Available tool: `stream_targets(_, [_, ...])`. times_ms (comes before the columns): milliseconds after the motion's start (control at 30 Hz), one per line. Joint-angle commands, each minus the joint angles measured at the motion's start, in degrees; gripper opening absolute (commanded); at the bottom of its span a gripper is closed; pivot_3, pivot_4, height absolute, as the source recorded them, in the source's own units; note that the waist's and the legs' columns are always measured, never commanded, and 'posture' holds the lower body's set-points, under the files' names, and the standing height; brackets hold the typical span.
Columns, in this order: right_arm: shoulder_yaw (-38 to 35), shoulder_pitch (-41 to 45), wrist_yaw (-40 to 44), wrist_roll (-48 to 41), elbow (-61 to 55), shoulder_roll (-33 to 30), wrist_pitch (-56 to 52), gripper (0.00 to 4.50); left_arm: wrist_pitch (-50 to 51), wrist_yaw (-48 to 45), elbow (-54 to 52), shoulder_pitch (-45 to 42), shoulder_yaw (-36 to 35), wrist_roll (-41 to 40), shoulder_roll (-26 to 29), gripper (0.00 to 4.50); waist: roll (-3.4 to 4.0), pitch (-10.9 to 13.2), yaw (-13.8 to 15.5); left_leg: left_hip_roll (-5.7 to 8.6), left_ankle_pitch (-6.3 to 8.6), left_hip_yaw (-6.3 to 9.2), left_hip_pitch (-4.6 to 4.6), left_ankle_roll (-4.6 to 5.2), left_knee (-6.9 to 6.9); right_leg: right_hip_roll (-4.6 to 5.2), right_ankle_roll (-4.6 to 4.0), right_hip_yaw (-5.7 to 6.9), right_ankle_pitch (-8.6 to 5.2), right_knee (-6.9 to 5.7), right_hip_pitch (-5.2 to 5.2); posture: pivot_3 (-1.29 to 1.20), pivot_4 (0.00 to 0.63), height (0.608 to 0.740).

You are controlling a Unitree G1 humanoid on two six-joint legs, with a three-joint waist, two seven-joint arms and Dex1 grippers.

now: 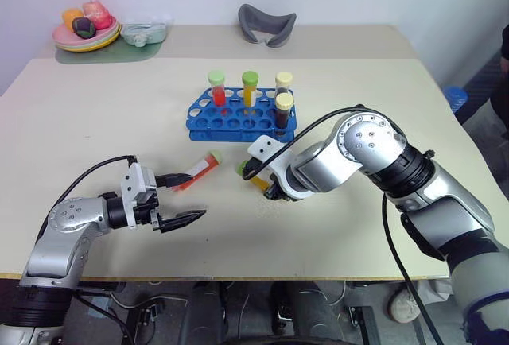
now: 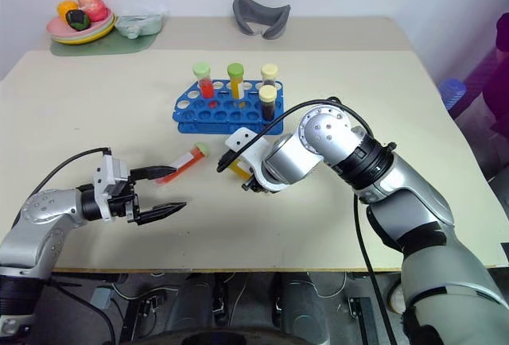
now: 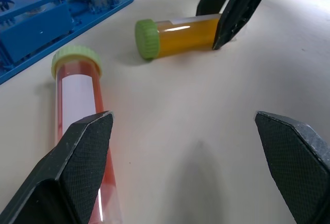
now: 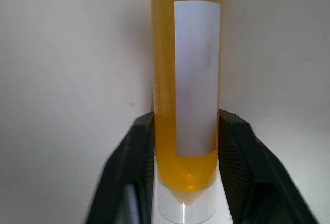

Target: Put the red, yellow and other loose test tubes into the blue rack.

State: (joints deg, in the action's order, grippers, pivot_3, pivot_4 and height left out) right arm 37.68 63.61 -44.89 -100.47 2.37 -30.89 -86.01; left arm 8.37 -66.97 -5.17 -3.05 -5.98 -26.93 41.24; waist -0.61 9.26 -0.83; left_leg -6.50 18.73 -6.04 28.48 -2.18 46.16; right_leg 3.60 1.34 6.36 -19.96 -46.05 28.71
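From the head camera I see the right gripper point(image 1: 269, 190) angled down onto the pale tabletop point(image 1: 95, 114), just in front of the bright blue plastic tube rack point(image 1: 238, 122). Its two black fingers point(image 4: 126, 175) are pressed against the sides of the clear plastic tube of yellow liquid with a green screw cap point(image 3: 178, 37), pinching it near its bottom end. The tube lies on its side on the table, cap toward my left arm, white label point(image 4: 197, 77) facing the right wrist camera.

The left gripper point(image 1: 181, 199) hovers low over the table, roughly level, fingers spread wide with nothing between them. The clear tube of red liquid with a light green cap and white label point(image 1: 199, 170) lies on its side beside the far fingertip; I cannot tell if they touch. Its cap points toward the rack. In the left wrist view it lies along the left finger point(image 3: 77, 157), with the yellow tube beyond it.

The rack stands near the table's middle, holding four upright tubes: a red one with a green cap point(image 1: 217, 87), a yellow one with a green cap point(image 1: 250, 87), and two dark brown ones with pale yellow caps point(image 1: 283, 110), all in its far and right-hand holes.

At the far left edge sit a plate of toy fruit point(image 1: 86, 29) and a small clear container point(image 1: 143, 33); a grey curved object point(image 1: 266, 25) lies at the far middle.
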Motion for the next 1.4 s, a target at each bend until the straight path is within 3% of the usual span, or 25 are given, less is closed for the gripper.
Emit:
stream_targets(33, [-2.61,1.06,1.51,0.65,-2.56,-1.28,-1.16,1.59,-0.63,-0.21,-0.39,0.26,-0.97,-0.19,0.27,4.50,0.01,0.01,0.02,0.00,0.00,0.00,0.01,0.00,0.00,-0.01,0.00,0.00,0.00,0.00,0.00,0.00,0.150,0.666])
stream_targets(200, [-7.16,0.17,6.29,3.01,-9.73,-3.39,0.46,1.59,0.01,0.39,-1.60,0.93,-1.78,-0.69,0.64,4.50,0.02,0.02,0.00,0.00,0.00,0.01,0.03,0.00,-0.02,-0.01,0.00,0.00,0.00,0.02,0.03,0.00,0.150,0.666])
stream_targets(267, [-12.27,-1.45,13.67,8.26,-17.39,-4.96,3.75,1.59,0.41,1.35,-1.78,1.22,-2.83,-0.85,0.82,4.50,0.02,0.02,0.01,-0.01,0.00,0.02,0.03,0.00,-0.05,-0.02,0.00,0.00,0.00,0.03,0.04,0.00,0.150,0.666])
stream_targets(367, [-18.21,-7.79,29.14,24.02,-29.88,-8.23,17.51,1.59,0.88,3.02,-1.56,1.26,-4.21,-1.05,0.62,4.50,0.01,0.02,0.21,0.00,0.01,0.05,0.03,0.01,-0.18,-0.03,0.01,0.02,0.00,0.20,0.01,0.00,0.150,0.666])
stream_targets(500, [-15.87,-17.70,43.52,46.56,-33.54,-10.14,36.38,1.59,1.87,4.90,-2.28,0.98,-4.55,-1.41,-0.45,4.50,-0.02,0.00,0.18,0.00,0.01,0.07,-0.07,0.02,-0.27,-0.05,0.03,0.11,0.00,0.45,-0.17,0.00,0.150,0.666])
stream_targets(733, [-13.63,-28.34,47.24,71.86,-20.05,6.34,61.18,1.59,4.17,7.93,-4.26,-1.34,-3.40,-1.87,-2.89,4.50,0.03,0.03,-0.04,-0.03,-0.01,-0.01,-0.09,-0.01,-0.27,-0.11,0.05,0.09,0.03,0.45,-0.17,0.00,0.150,0.666])
stream_targets(900, [-15.48,-30.49,49.30,80.58,-9.30,17.90,75.22,1.59,5.19,8.90,-4.74,-2.20,-3.97,-2.17,-2.70,4.50,0.02,0.02,-0.06,-0.01,-0.02,-0.06,-0.09,-0.03,-0.26,-0.11,0.05,0.09,0.03,0.43,-0.17,0.00,0.150,0.666])
stream_targets(1133, [-16.39,-29.70,53.11,89.38,3.64,24.76,84.70,1.59,6.01,11.12,-5.32,-1.82,-6.18,-2.31,-2.43,4.50,0.02,0.02,0.01,0.00,-0.02,-0.06,-0.06,-0.04,-0.13,-0.08,0.05,0.09,0.03,0.32,-0.16,0.00,0.150,0.666])
stream_targets(1400, [-21.96,-25.09,51.84,95.57,21.62,30.70,97.67,1.59,6.82,12.14,-6.37,-1.73,-6.48,-2.62,-2.51,4.50,0.02,0.03,-0.17,0.01,-0.19,-0.12,-0.02,-0.35,0.00,-0.06,0.03,0.02,0.02,0.03,-0.02,0.00,0.150,0.666])
